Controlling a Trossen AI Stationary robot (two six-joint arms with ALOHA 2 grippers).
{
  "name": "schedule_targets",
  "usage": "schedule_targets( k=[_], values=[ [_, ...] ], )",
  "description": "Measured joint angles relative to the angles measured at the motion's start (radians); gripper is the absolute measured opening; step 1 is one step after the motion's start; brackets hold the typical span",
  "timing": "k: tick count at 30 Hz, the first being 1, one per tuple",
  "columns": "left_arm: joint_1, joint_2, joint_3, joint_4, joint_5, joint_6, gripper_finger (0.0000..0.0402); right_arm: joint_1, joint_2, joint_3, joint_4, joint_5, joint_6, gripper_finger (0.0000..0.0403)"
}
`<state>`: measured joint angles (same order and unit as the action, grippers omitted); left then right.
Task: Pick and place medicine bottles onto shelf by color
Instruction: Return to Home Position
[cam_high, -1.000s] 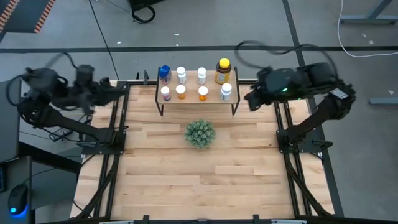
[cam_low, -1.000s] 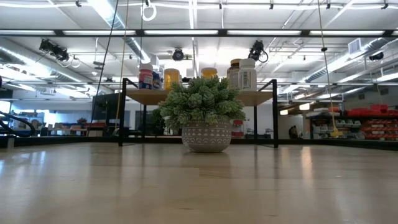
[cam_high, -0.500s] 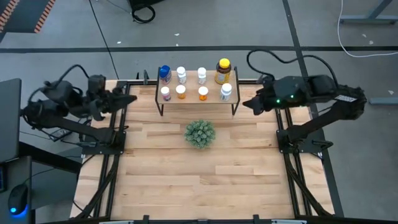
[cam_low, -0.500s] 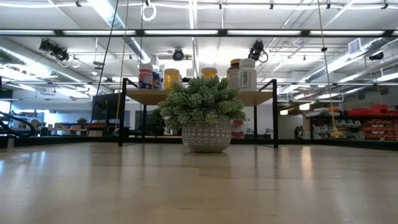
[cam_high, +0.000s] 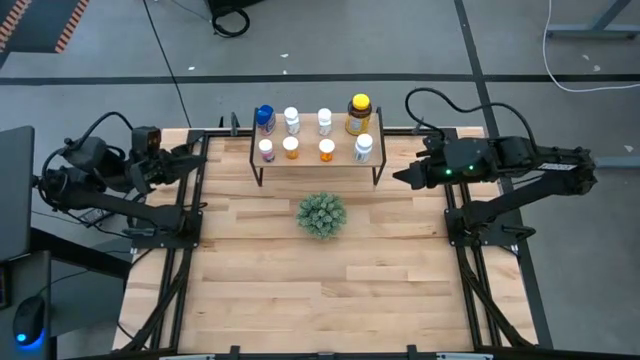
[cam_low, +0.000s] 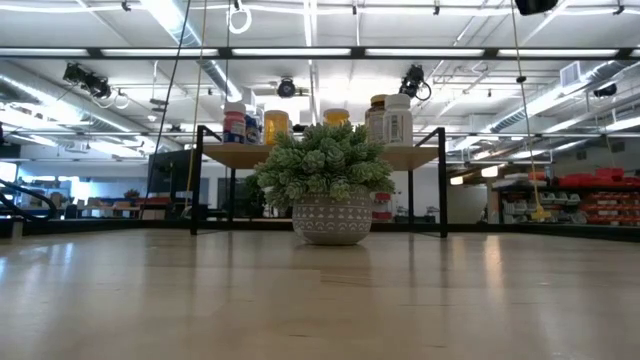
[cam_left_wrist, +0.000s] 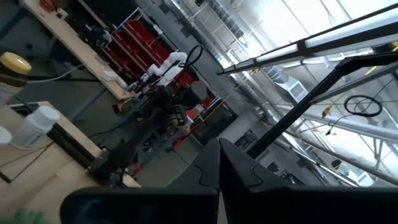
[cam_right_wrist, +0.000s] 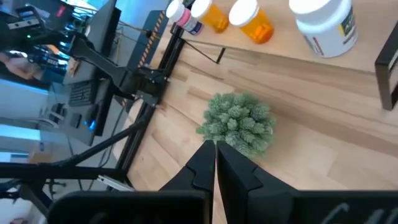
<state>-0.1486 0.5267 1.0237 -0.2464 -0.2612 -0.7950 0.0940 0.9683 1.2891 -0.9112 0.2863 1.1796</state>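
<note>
Eight medicine bottles (cam_high: 313, 133) stand upright in two rows on the shelf (cam_high: 340, 139), a small light-wood board on black legs at the table's far middle. The far row holds a blue bottle (cam_high: 264, 118), two white ones and an amber bottle with a yellow cap (cam_high: 359, 113). The near row holds a purple one, two orange ones and a white one (cam_high: 363, 147). My left gripper (cam_high: 200, 158) is shut at the table's far left edge, clear of the shelf. My right gripper (cam_high: 398, 179) is shut just right of the shelf; its wrist view shows the fingers closed (cam_right_wrist: 215, 152).
A green spiky plant ball in a pot (cam_high: 321, 214) stands on the table just in front of the shelf, hiding part of it in the low view (cam_low: 325, 180). The wooden tabletop (cam_high: 320, 290) stretches bare toward the near edge. Black frame rails run along both sides.
Both arms are still sinking at the table's sides. My right gripper has slid a little toward the near edge while its arm stretched out lower to the right. My left arm has dropped a little. The bottles and the shelf have stayed put.
</note>
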Motion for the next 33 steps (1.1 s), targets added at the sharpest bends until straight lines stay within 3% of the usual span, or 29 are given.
schedule_targets(
  k=[10, 15, 20, 27, 33],
  values=[
    [0.000, -0.026, -0.001, -0.083, -0.019, 0.013, 0.0004, 0.000, -0.100, -0.231, 0.186, -0.026, 0.049, 0.0022],
    [0.000, -0.074, -0.062, -0.095, -0.035, -0.013, 0.0005, 0.000, -0.204, -0.343, 0.227, -0.022, 0.092, 0.0022],
    [0.000, -0.178, -0.189, -0.092, -0.088, -0.076, 0.0006, 0.000, -0.319, -0.419, 0.242, 0.002, 0.107, 0.0022],
    [0.000, -0.346, -0.406, 0.117, -0.139, -0.100, 0.0004, 0.000, -0.465, -0.510, 0.242, 0.050, 0.161, 0.0022],
    [0.000, -0.446, -0.537, 0.127, -0.176, -0.202, 0.0005, 0.000, -0.559, -0.616, 0.245, 0.045, 0.228, 0.0022]
  ],
)
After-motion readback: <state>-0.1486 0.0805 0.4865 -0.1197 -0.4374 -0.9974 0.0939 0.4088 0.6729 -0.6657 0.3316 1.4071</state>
